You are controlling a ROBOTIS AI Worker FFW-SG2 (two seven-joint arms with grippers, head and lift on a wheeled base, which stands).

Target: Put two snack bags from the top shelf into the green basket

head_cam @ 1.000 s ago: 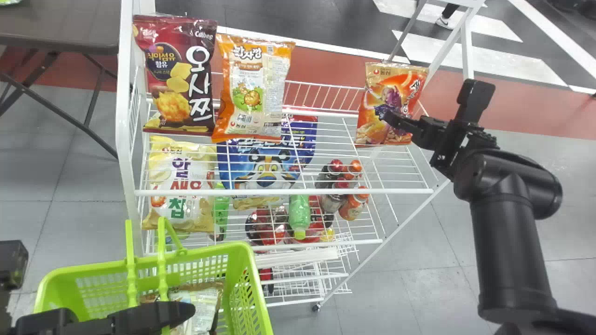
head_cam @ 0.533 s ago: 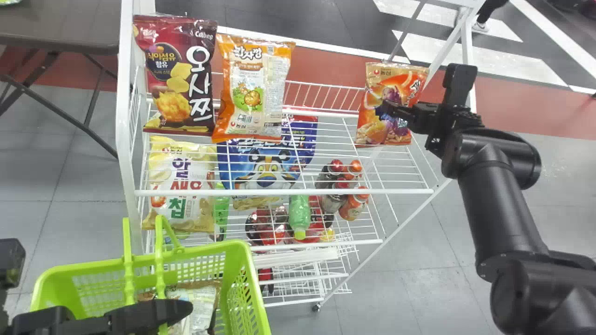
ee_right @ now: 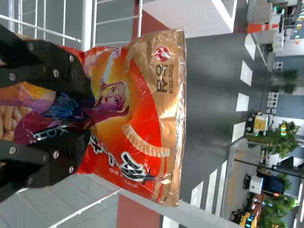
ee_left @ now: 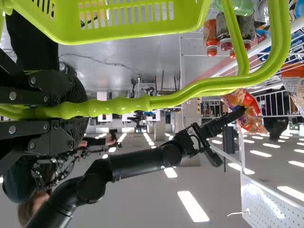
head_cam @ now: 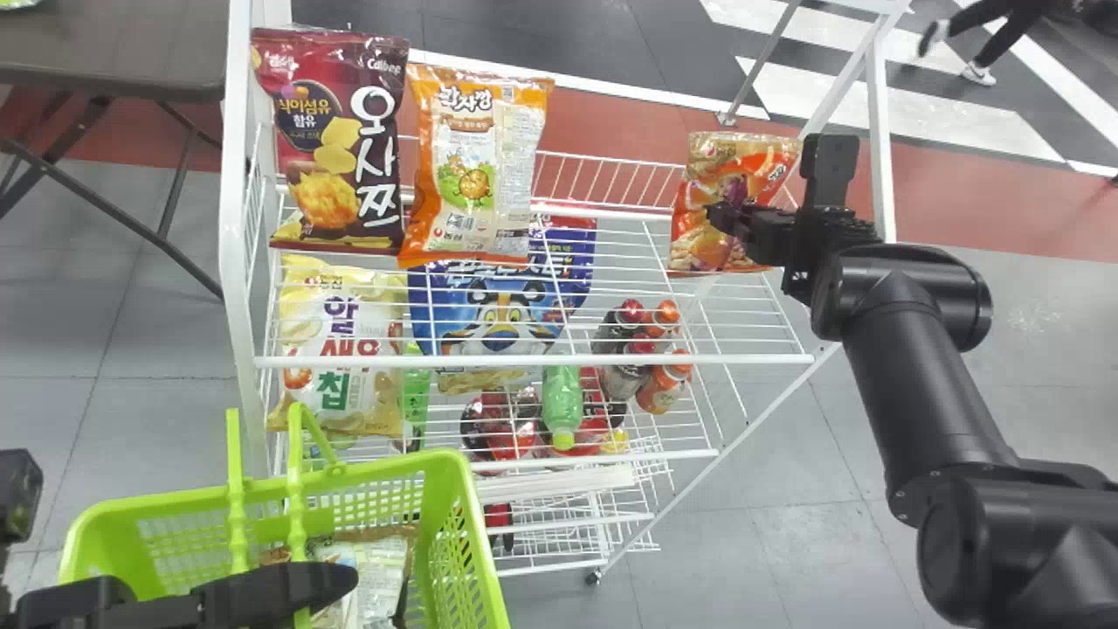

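My right tool (ee_right: 89,115): clamped on the orange snack bag (head_cam: 694,249), upright at its tips | green basket (head_cam: 472,524): well left of it, lower, nearer me; left tool (ee_left: 85,111) clamped on handle (ee_left: 124,105) | lift, then go left

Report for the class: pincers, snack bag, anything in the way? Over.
Left pincer shut on handle. Right pincer shut on red-orange bag, top shelf, right end. Possible snag: handle spans the basket's opening.
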